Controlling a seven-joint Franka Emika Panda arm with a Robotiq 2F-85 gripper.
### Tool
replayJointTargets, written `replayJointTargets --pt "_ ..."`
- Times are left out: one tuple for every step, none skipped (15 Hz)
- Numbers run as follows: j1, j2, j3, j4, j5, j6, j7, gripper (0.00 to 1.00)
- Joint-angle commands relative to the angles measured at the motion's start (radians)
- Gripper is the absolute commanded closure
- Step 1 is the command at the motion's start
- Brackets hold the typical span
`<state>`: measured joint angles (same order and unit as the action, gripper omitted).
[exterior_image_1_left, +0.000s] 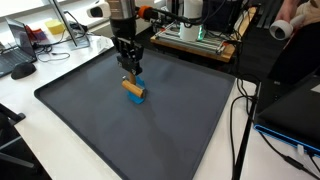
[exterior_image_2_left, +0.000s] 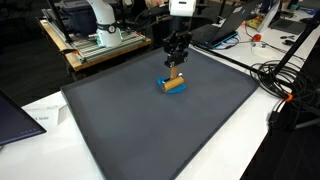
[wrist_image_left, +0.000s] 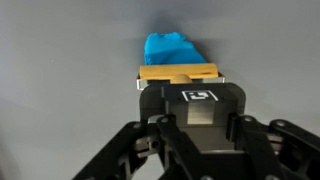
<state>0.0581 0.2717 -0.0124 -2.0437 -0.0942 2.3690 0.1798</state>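
We judged the grasp step in hand: our pincer (exterior_image_1_left: 131, 78) clenched the tan roller (exterior_image_1_left: 133, 92), which touched the blue dough (exterior_image_1_left: 139, 82). Any lift called for a straight, steady rise.

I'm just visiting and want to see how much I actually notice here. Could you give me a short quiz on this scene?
1. True or false: the gripper is shut on the tan roller.
2. What colour is the small object right beside the tan roller? A red, B blue, C green.
3. Fill in: everything sits over a dark grey ____.

Key: 1 true; 2 B; 3 mat.
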Motion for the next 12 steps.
replayJointTargets --pt "-0.024 0.010 0.015 -0.054 0.062 0.014 -0.054 0.78" --pt "-0.027 0.012 0.015 -0.055 0.069 0.015 -0.061 0.78" --pt "-0.030 0.016 0.014 -0.055 0.075 0.012 -0.066 0.78" --pt "-0.034 0.017 0.015 -0.056 0.084 0.010 -0.076 0.78" --pt "-0.036 0.018 0.015 -0.060 0.089 0.009 -0.082 0.78" --pt "-0.039 0.018 0.015 -0.062 0.095 0.004 -0.089 0.78" --pt "-0.040 0.017 0.014 -0.066 0.097 0.000 -0.095 0.78" --pt "-0.041 0.016 0.015 -0.069 0.101 -0.002 -0.101 0.78" --pt "-0.041 0.014 0.014 -0.073 0.097 -0.008 -0.105 0.78" --pt "-0.037 0.011 0.011 -0.076 0.085 -0.016 -0.102 0.78" --pt "-0.034 0.006 0.009 -0.082 0.076 -0.023 -0.100 0.78" --pt "-0.029 0.001 0.005 -0.088 0.059 -0.031 -0.091 0.78"
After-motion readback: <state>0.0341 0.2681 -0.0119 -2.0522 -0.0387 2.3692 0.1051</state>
